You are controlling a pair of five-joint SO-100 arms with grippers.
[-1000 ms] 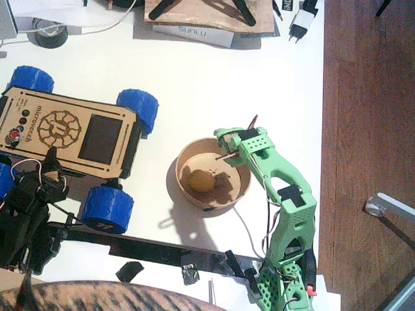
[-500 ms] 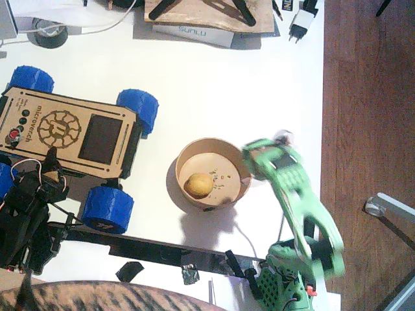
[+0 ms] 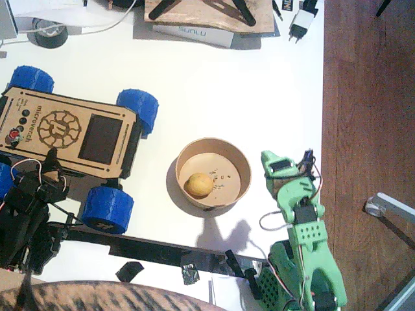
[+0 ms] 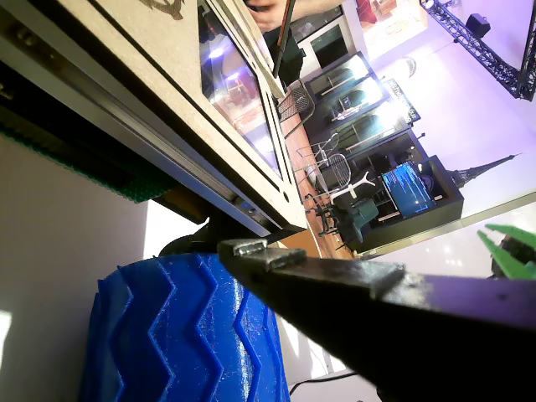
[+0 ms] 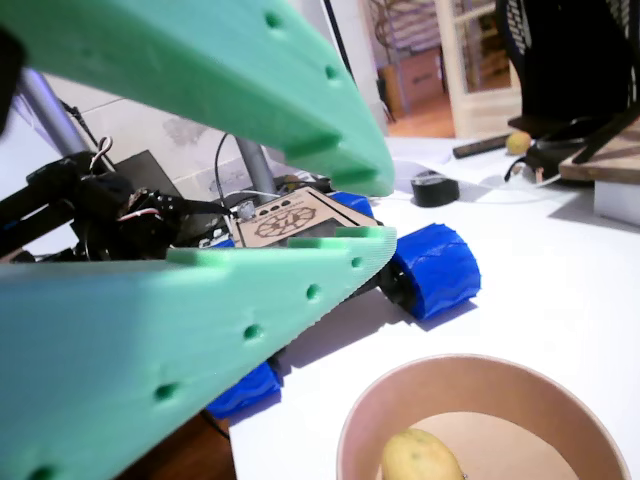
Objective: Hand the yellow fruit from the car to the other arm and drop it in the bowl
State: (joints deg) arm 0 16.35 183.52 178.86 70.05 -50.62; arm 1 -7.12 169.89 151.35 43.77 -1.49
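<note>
My green jaws hang spread and empty just right of the bowl; the yellow fruit lies inside it. My black jaws rest by the car; their grip I cannot tell.

Fixed view straight overhead, both wrist views low and close, all sharing the car.

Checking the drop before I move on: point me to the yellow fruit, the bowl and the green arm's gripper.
yellow fruit (image 3: 198, 184), fixed view, middle of its top.
bowl (image 3: 214, 142), fixed view, far rim.
right gripper (image 3: 268, 157), fixed view, green tip beside the bowl, outside its rim.
</note>
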